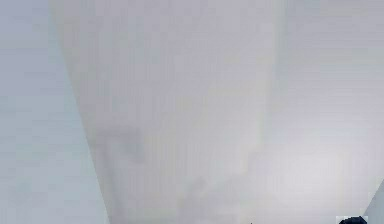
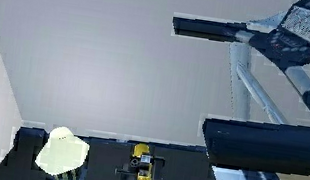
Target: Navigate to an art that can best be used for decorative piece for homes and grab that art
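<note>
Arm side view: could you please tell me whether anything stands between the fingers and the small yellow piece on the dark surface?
Nothing visible does: the fingers sit at the small yellow piece. The pale yellow rounded object stands apart to its left, the dark-railed treadmill to its right.

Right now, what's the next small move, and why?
Probably a short drive forward. The pale yellowish lump, possibly the art, sits on the dark surface left of the arm side view's middle, beside a small yellow and black thing. Moving ahead should bring it nearer the middle for a reach. Mind the treadmill at the right.
</note>
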Tool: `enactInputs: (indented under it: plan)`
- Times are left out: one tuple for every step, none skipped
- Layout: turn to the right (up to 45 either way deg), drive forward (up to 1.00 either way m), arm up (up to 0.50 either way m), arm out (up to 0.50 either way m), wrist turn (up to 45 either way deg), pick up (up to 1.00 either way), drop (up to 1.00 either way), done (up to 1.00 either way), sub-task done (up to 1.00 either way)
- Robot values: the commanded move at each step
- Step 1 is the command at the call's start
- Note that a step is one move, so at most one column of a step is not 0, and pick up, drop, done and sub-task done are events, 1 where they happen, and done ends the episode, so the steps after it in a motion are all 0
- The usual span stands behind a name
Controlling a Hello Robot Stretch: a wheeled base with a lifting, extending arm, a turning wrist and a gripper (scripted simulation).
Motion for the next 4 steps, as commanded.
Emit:
enactInputs:
  plan:
    - [0.0,0.00,0.00,0.00,45.0,0.00,0.00,0.00,0.00]
    - [0.0,0.00,0.00,0.00,45.0,0.00,0.00,0.00,0.00]
    - [0.0,0.00,0.00,0.00,45.0,0.00,0.00,0.00,0.00]
    - [0.0,0.00,0.00,0.00,45.0,0.00,0.00,0.00,0.00]
